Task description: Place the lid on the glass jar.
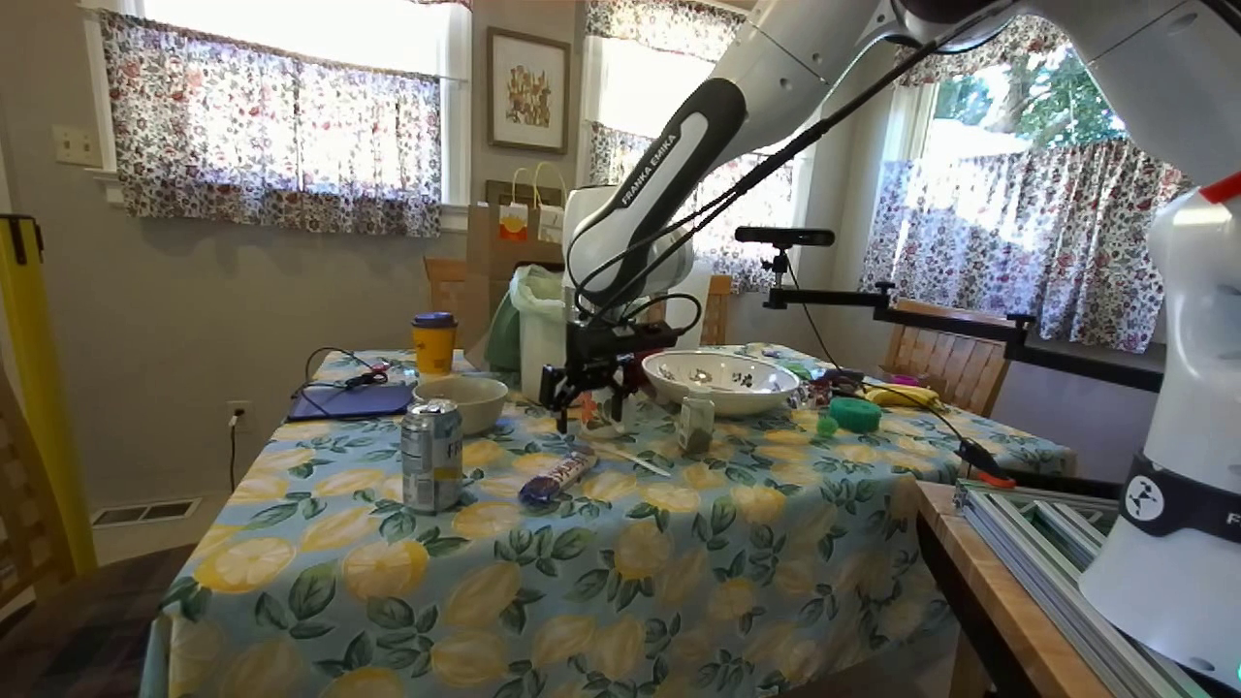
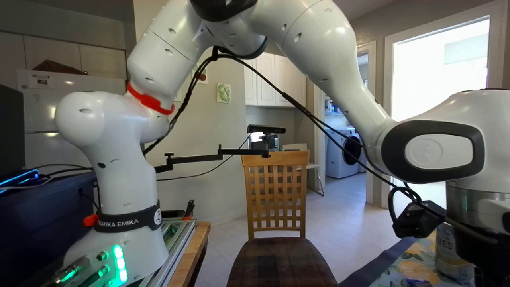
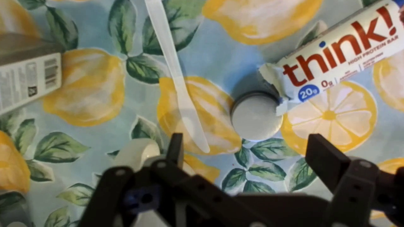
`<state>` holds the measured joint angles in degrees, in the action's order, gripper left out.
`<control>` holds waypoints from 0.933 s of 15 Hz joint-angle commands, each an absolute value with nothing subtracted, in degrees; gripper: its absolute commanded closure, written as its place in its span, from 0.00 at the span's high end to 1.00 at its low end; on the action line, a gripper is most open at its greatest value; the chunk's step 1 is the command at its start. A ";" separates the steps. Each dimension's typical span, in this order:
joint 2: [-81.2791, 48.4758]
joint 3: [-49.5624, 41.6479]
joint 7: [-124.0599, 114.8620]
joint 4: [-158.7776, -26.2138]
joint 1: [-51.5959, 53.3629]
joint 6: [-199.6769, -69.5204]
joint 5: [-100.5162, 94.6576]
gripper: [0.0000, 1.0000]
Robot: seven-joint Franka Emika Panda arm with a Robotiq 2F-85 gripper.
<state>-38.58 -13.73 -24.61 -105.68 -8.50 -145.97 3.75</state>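
The lid (image 3: 257, 116) is a round silver-grey disc lying on the tablecloth in the wrist view, against the torn end of the protein bar. My gripper (image 3: 246, 142) is open and empty, its two fingers apart, with the lid just beyond and between the fingertips in this view. In an exterior view the gripper (image 1: 589, 415) points down above the table. A pale, shiny shape (image 3: 136, 153) by the left finger seems to be the glass jar, partly hidden by the gripper. A clear jar (image 1: 605, 425) shows behind the fingers in an exterior view.
A protein bar (image 3: 337, 53) and a white plastic knife (image 3: 176, 72) lie beside the lid. A small bottle (image 1: 696, 427) stands near, also in the wrist view (image 3: 31, 82). A can (image 1: 432, 460), a small bowl (image 1: 475, 399) and a wide white bowl (image 1: 776, 396) stand around.
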 commanded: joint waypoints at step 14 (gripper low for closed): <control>-44.80 -12.40 -23.88 -98.81 -8.55 -143.70 5.50 1.00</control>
<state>-42.63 -12.41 -24.62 -102.21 -8.17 -145.31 3.99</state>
